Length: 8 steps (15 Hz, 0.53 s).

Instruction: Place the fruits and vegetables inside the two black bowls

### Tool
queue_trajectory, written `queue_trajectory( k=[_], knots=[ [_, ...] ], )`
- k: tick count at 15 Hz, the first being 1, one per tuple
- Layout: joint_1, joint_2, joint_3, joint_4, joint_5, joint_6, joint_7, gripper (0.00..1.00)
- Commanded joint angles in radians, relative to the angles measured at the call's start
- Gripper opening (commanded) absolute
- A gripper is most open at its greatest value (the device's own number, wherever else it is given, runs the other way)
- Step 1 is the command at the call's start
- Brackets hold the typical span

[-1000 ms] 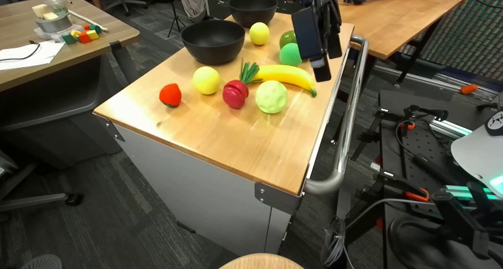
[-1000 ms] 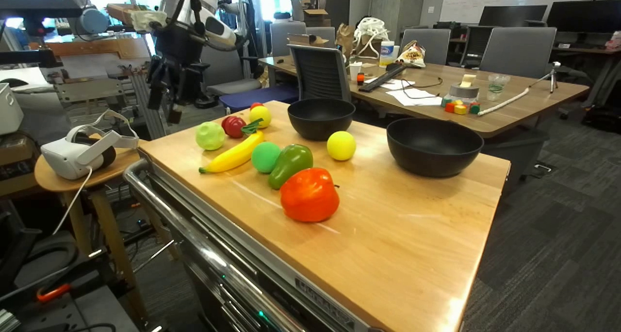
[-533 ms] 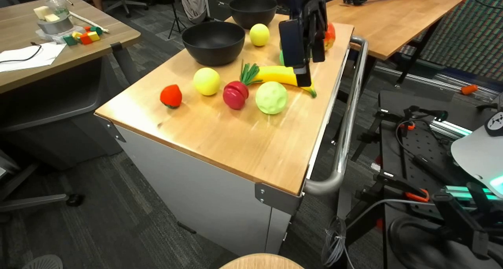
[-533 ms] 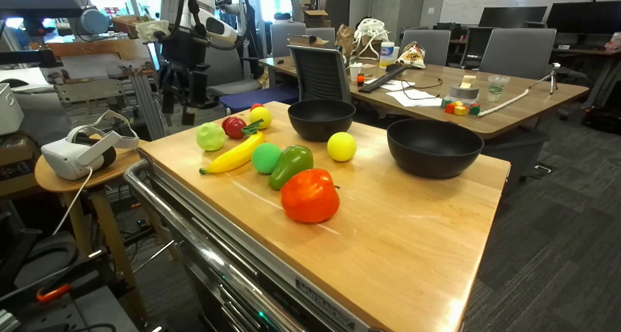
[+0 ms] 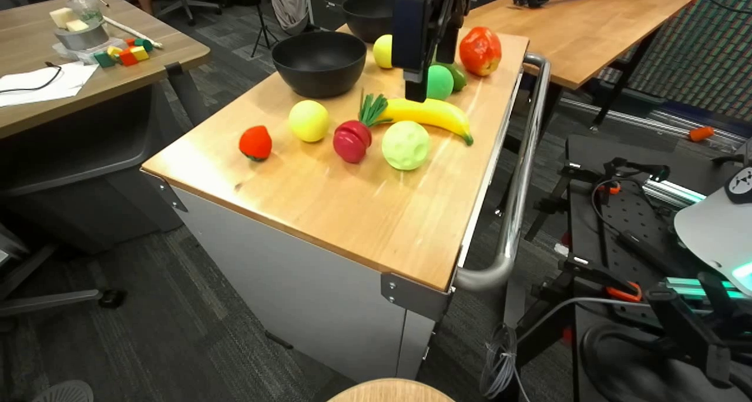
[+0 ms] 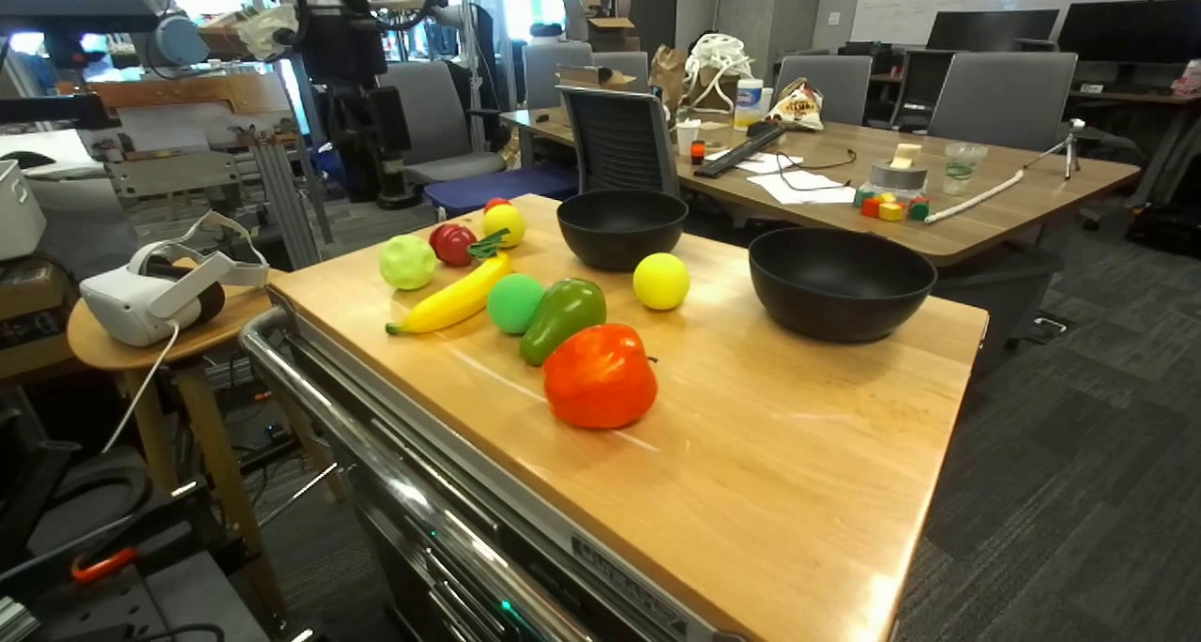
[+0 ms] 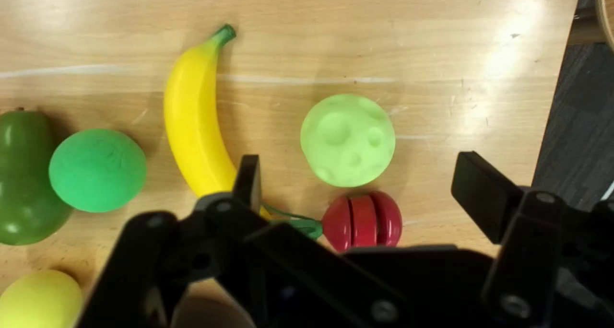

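Above the tabletop (image 6: 798, 473) hangs the claw (image 7: 360, 175), spread wide and gripping nothing, while all the fruits and vegetables (image 6: 600, 377) I can see lie on it outside the two black bowls (image 6: 835, 313), nothing apparently placed yet.

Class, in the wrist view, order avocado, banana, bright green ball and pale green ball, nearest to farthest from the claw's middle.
1. Pale green ball: central, closest to the open claw.
2. Banana: picture-left of that ball.
3. Bright green ball: left of the banana.
4. Avocado: at the picture's left edge.
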Motion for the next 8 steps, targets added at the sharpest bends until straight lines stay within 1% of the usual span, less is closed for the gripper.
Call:
queue_trajectory(
  k=[1, 2, 3, 8],
  knots=[
    [-0.001, -0.008, 0.001, -0.003, 0.000, 0.000, 0.000, 1.00],
    [-0.004, 0.000, 0.004, -0.011, -0.008, 0.027, 0.033, 1.00],
    [-0.007, 0.013, 0.011, -0.014, -0.044, 0.057, 0.062, 1.00],
    [-0.006, 0.104, -0.001, 0.006, -0.055, 0.121, 0.074, 1.00]
  ],
)
